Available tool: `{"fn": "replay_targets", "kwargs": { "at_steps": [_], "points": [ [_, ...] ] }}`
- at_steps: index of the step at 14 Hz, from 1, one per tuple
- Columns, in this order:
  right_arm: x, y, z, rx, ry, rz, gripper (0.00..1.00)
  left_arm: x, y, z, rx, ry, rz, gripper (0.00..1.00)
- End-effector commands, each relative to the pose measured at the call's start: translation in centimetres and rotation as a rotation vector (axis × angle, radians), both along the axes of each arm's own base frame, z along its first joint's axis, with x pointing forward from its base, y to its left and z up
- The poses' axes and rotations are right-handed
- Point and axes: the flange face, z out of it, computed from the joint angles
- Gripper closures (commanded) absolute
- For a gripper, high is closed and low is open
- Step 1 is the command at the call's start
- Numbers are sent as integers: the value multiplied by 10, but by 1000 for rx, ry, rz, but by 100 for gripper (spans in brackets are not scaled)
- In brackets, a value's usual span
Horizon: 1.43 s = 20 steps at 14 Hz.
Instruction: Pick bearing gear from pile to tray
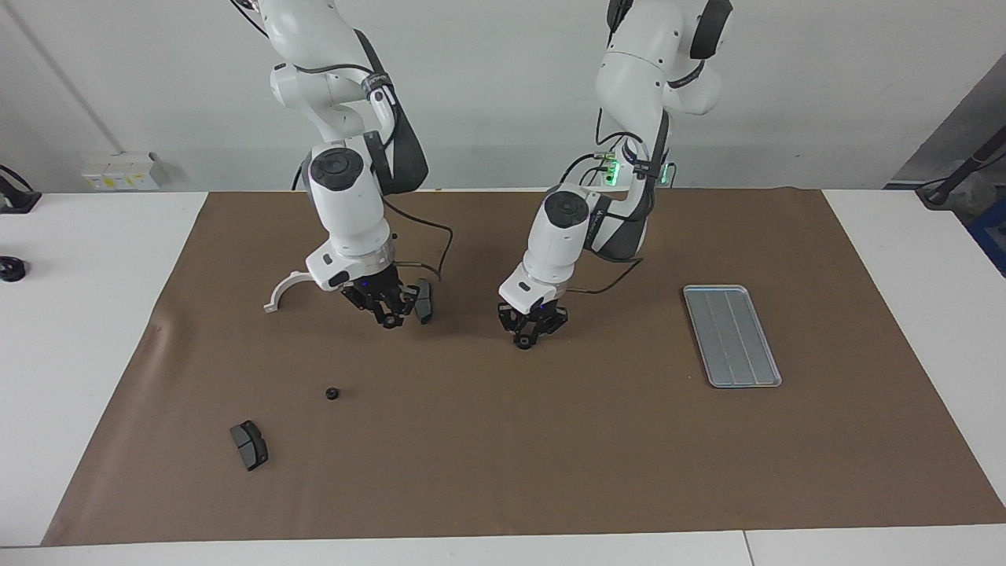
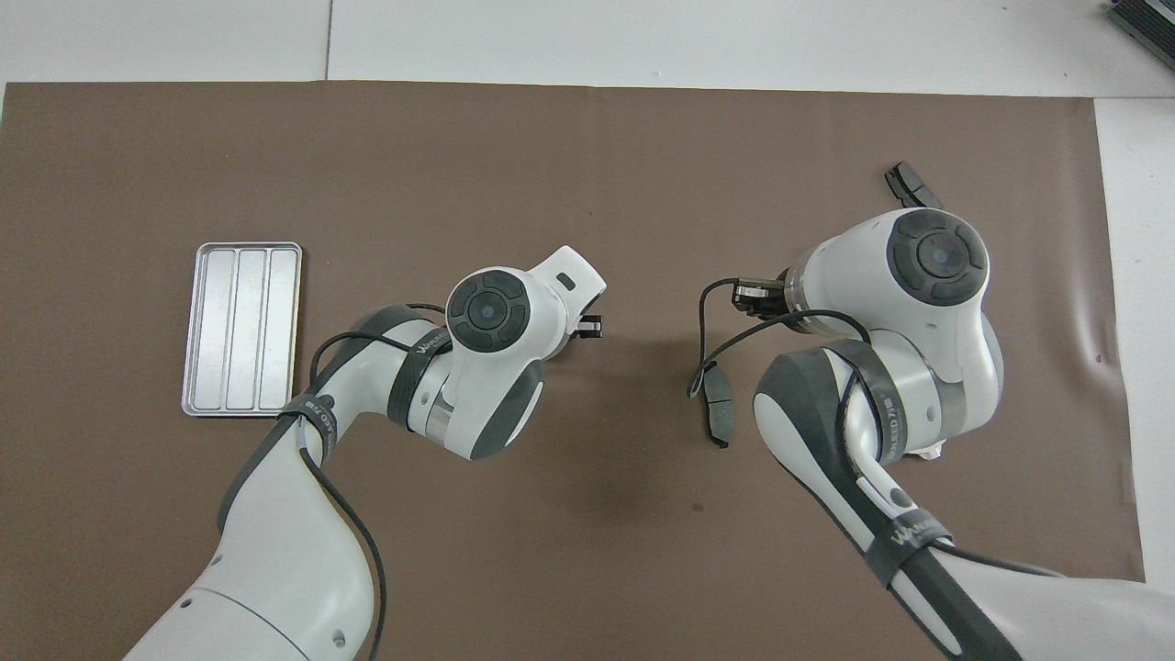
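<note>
From across the table, my left gripper (image 1: 531, 333) is low over the brown mat (image 1: 550, 456) with its tips drawn in on a small black bearing gear (image 1: 521, 343), which looks pinched at the very end of the fingers and barely off the mat, if at all. The tray (image 1: 732, 336) lies well apart, toward my left arm's end of the table, and nothing is in it. My right gripper (image 1: 387, 311) hangs just beside a dark pad (image 1: 424, 301), with the white half-ring (image 1: 284, 292) at its other flank; whether it is open or closed I cannot tell. A second gear (image 1: 332, 393) lies loose on the mat. From overhead, my left wrist covers the gear, so only a sliver of the left gripper (image 2: 589, 325) shows, and the tray (image 2: 240, 328) is a long carry away. A tip-only pinch on so small and round a part could let it squirt out or roll; my right wrist could also nudge the dark pad (image 2: 719, 413).
</note>
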Motion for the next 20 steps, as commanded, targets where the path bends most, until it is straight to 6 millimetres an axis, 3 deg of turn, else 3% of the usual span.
{"fn": "replay_targets", "kwargs": {
  "at_steps": [1, 3, 7, 10, 13, 14, 16, 17, 20],
  "points": [
    [5, -3, 1, 20, -7, -20, 100, -12, 5, -2, 19, 40, 10, 100],
    [5, -3, 1, 21, -7, -21, 100, -8, 15, 17, 26, 44, 19, 100],
    [6, -3, 1, 21, -7, -22, 100, 13, 73, 74, 81, 26, 68, 100],
    [6, -4, 0, 21, -7, -21, 100, 24, 127, 99, 105, 66, 144, 100],
    [7, 2, 2, 30, -33, -24, 100, 28, 204, 117, 117, 50, 131, 100],
    [5, 17, 1, 36, -47, -9, 100, 32, 241, 119, 119, 44, 106, 100],
    [4, 41, -1, 36, -68, 56, 100, 32, 297, 116, 124, 55, 102, 100],
    [1, 68, 1, 39, -78, 128, 100, 29, 324, 109, 126, 67, 109, 100],
    [14, 135, 7, 62, -107, 215, 100, 14, 378, 89, 131, 55, 57, 100]
  ]
}}
